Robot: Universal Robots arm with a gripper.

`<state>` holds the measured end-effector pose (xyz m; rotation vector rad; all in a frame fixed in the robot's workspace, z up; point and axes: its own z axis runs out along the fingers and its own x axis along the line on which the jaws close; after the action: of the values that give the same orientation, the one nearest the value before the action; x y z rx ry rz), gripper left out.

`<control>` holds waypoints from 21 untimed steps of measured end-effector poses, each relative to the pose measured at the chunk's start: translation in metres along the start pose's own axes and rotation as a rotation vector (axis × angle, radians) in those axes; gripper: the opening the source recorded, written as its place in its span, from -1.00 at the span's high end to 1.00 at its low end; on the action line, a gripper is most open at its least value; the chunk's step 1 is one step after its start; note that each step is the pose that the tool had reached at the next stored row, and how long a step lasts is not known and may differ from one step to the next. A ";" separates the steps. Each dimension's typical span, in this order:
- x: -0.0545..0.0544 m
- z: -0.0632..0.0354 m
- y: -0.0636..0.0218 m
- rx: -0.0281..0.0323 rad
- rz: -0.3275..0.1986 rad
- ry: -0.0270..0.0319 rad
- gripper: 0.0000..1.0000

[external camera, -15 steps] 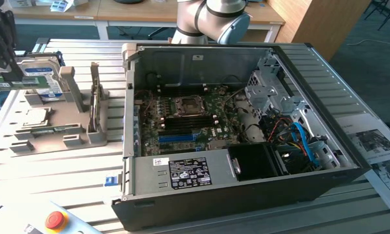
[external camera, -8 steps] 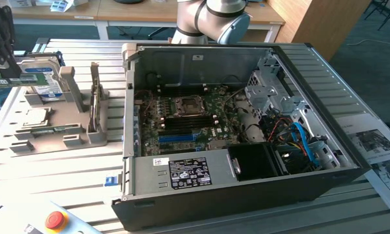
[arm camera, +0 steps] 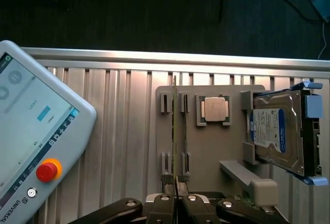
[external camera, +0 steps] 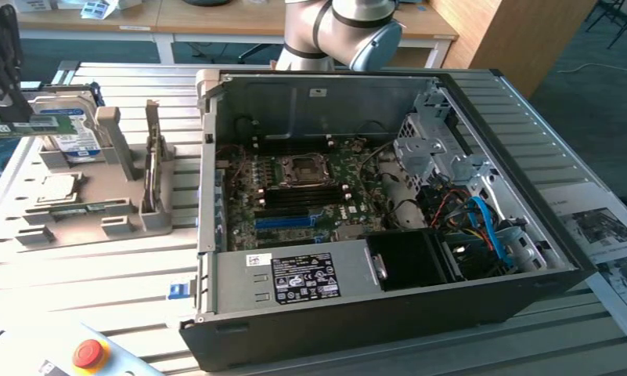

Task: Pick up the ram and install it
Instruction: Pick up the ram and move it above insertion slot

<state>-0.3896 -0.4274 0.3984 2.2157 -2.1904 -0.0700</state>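
Your arm's gripper [arm camera: 176, 203] is pinched narrow on the ram [arm camera: 175, 131], seen edge-on and held clear above the grey parts holder [arm camera: 206, 157] by the slatted worktop's [external camera: 94, 290] edge at the exterior view's left. The holder carries a processor [arm camera: 214, 109] and a hard drive [arm camera: 276, 131]. The open computer case [external camera: 397, 329] stands just beside it.

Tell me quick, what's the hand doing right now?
Hand: closed, holding the ram.
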 end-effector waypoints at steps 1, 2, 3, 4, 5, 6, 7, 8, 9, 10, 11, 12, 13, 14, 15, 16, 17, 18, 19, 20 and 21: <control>0.000 -0.0016 0.0001 0.0000 0.000 0.0001 0.76; 0.000 -0.0031 0.0002 0.0000 0.000 0.0000 0.76; 0.000 -0.0047 0.0003 0.0000 0.000 0.0000 0.76; 0.000 -0.0065 0.0003 0.0000 0.000 0.0000 0.76; 0.000 -0.0081 0.0004 0.0001 0.000 0.0000 0.76; 0.000 -0.0095 0.0005 0.0000 0.000 0.0000 0.76; 0.000 -0.0102 0.0005 0.0001 0.000 0.0000 0.76; 0.000 -0.0102 0.0005 0.0002 0.000 -0.0001 0.76; 0.000 -0.0103 0.0005 0.0002 0.000 -0.0001 0.76; 0.000 -0.0103 0.0005 0.0002 0.000 -0.0001 0.76; 0.000 -0.0103 0.0005 0.0001 0.000 0.0000 0.76; 0.000 -0.0103 0.0005 0.0001 0.000 0.0000 0.76; 0.000 -0.0104 0.0005 0.0000 0.000 0.0001 0.76; 0.000 -0.0105 0.0003 -0.0001 0.000 0.0002 0.76; 0.000 -0.0106 -0.0002 -0.0002 0.000 0.0002 0.76; 0.000 -0.0106 -0.0009 -0.0001 0.000 0.0002 0.76; 0.000 -0.0105 -0.0017 0.0000 0.000 0.0001 0.76; 0.000 -0.0106 -0.0030 0.0000 0.000 0.0001 0.76; 0.000 -0.0106 -0.0045 0.0001 0.000 0.0001 0.76; 0.000 -0.0107 -0.0061 0.0000 0.000 0.0001 0.76; 0.000 -0.0108 -0.0079 0.0000 0.000 0.0001 0.76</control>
<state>-0.3811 -0.4274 0.4088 2.2157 -2.1903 -0.0699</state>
